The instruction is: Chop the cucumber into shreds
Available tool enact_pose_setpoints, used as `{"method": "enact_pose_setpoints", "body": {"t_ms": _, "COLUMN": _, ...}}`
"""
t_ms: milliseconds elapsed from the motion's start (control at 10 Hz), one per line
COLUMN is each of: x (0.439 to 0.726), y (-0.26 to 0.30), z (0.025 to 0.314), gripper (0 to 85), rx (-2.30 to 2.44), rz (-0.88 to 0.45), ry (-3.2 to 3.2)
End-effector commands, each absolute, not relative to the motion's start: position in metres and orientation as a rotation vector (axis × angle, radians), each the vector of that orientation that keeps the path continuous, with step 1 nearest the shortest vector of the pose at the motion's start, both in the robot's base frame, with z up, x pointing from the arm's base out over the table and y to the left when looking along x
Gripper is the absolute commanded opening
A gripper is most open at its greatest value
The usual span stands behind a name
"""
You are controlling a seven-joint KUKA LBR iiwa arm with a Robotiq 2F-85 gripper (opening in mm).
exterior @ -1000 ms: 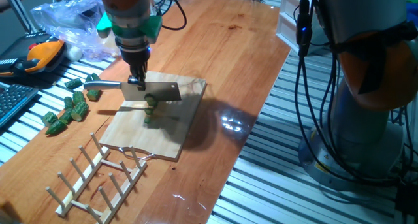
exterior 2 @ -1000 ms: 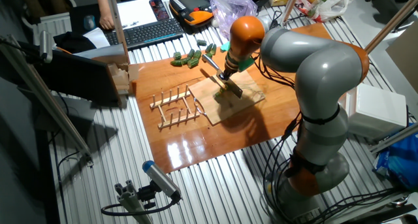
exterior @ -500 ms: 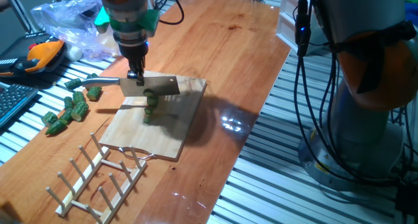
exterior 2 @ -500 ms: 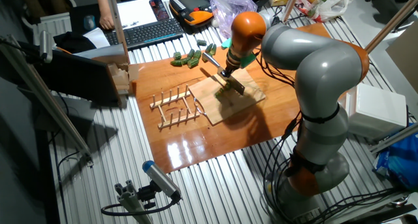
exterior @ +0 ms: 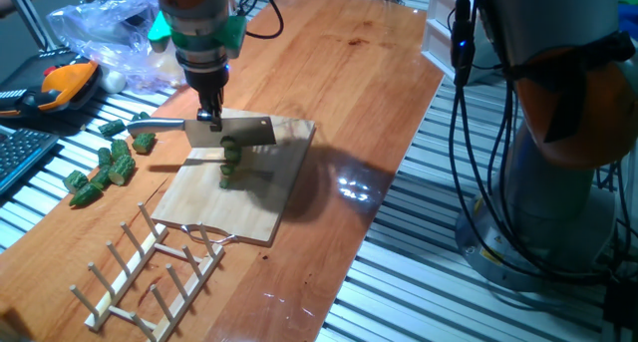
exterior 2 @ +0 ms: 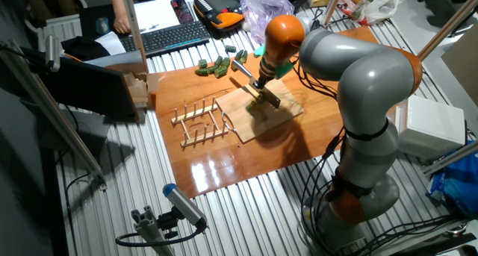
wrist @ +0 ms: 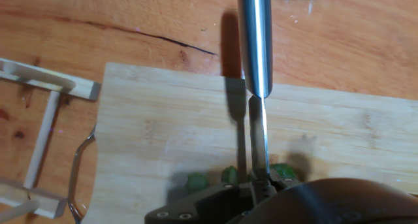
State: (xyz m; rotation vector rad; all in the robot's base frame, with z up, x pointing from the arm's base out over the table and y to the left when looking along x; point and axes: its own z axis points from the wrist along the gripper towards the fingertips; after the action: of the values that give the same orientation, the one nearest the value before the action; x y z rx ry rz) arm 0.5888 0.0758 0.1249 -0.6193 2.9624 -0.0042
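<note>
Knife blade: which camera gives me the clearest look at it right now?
One fixed view: the knife blade shows broadside, raised over the cucumber on the cutting board. The other fixed view shows it small and partly behind the arm. The hand view shows only its thin spine, edge-on.

Bright overhead light; glare on table (exterior: 354, 187); hand view slightly soft.

— What sort of place is this?
— A robotics lab: the arm (exterior 2: 358, 84) stands beside a wooden tabletop (exterior: 329, 93) laid on a metal-slatted bench (exterior 2: 112, 174).
— Anything else?
— A keyboard (exterior 2: 168, 36) and orange meter (exterior 2: 220, 19) behind the tabletop, cables (exterior: 469, 73) hanging by the arm.
</note>
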Motion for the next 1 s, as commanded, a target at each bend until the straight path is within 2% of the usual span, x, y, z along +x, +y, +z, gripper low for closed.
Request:
{"method": "enact_pose_setpoints", "body": {"t_ms": 0, "x": 0.589, "y": 0.075, "z": 0.121, "gripper": 0.0, "rx": -0.618, "rz": -0.001, "ry": 2.960}}
{"method": "enact_pose_setpoints", "body": {"t_ms": 400, "x": 0.586, "y": 0.071, "z": 0.098, "gripper": 0.0, "rx": -0.614, "rz": 0.030, "ry": 2.932}}
{"method": "enact_pose_setpoints", "body": {"t_ms": 900, "x": 0.587, "y": 0.071, "z": 0.093, "gripper": 0.0, "rx": -0.602, "rz": 0.039, "ry": 2.917}}
